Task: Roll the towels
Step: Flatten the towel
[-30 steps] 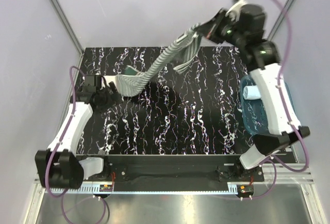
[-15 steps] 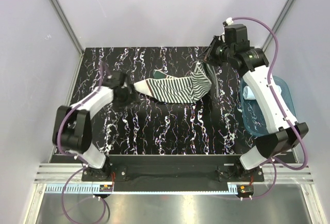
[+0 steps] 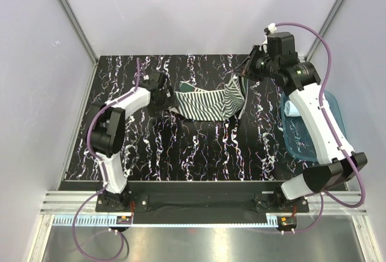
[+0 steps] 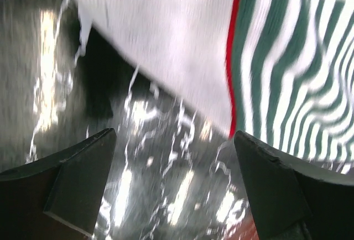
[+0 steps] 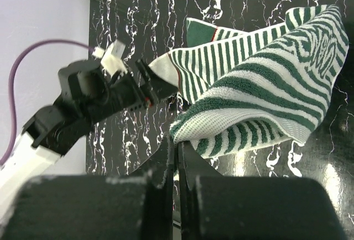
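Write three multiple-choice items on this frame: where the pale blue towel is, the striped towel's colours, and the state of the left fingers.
1. Where is the pale blue towel?
A. In the blue tray
B. Spread flat mid-table
C. Hanging in mid-air

2. What colours are the stripes of the striped towel?
A. Blue and yellow
B. Black and orange
C. Green and white

3. How do the left fingers stand?
A. Shut on cloth
B. Wide apart, gripping nothing
C. Out of view

Answers:
1 A: it lies rolled inside the tray at the right.
2 C: both wrist views show green and white bands.
3 B: the left wrist view shows a wide gap, with the towel's edge ahead.
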### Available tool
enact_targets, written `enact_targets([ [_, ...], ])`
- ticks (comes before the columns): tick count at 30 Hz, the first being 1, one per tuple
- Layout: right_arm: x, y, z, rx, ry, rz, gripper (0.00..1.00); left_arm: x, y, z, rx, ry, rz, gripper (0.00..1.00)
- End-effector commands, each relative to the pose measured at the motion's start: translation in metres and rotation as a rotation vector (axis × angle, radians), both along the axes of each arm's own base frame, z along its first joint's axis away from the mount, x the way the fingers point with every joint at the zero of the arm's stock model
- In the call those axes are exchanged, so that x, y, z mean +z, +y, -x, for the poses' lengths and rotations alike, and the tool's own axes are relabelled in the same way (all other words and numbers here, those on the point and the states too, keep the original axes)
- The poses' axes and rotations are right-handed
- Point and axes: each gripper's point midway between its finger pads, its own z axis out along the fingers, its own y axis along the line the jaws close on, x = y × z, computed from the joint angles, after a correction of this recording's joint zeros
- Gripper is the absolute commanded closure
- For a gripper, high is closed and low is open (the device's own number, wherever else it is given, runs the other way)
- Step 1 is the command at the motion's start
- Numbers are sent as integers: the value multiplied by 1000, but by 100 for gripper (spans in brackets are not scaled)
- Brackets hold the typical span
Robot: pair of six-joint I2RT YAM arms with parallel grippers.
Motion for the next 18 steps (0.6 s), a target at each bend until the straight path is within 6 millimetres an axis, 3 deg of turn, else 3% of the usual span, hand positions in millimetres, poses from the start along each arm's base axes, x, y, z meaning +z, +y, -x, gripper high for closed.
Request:
enact_targets([
  [1, 25, -5, 12, 5, -85, -8, 100, 7, 0, -34, 41, -74, -30, 5],
  [2, 25, -6, 14, 3, -85, -7, 100, -3, 1, -37, 51, -55, -45, 5],
  [5, 27, -8, 18, 4, -91, -5, 100, -4, -2, -52, 75, -49, -53, 9],
  [8, 26, -10, 22, 5, -89, 1, 100, -19, -5, -59, 76, -17, -58, 27],
  [9, 26, -11, 23, 4, -94, 4, 100, -19, -7, -61, 74, -21, -53, 36],
  [10, 27, -12, 24, -1, -95, 4, 100, -17, -8, -65, 72, -29, -48, 56],
  [12, 25, -13, 27, -2, -93, 7, 100, -18, -9, -68, 67, -30, -52, 82],
  [13, 26, -14, 27, -6, -96, 9, 100, -15, -9, -68, 58, -39, -54, 100],
  [16, 26, -19, 32, -17, -95, 21, 100, 12, -4, -63, 45, -84, -76, 100],
  [17, 27, -20, 33, -23, -96, 23, 100, 39, -1, -58, 45, -135, -75, 100],
  [18, 31, -26, 38, -39, -105, 32, 100, 54, 4, -51, 42, -148, -94, 100],
])
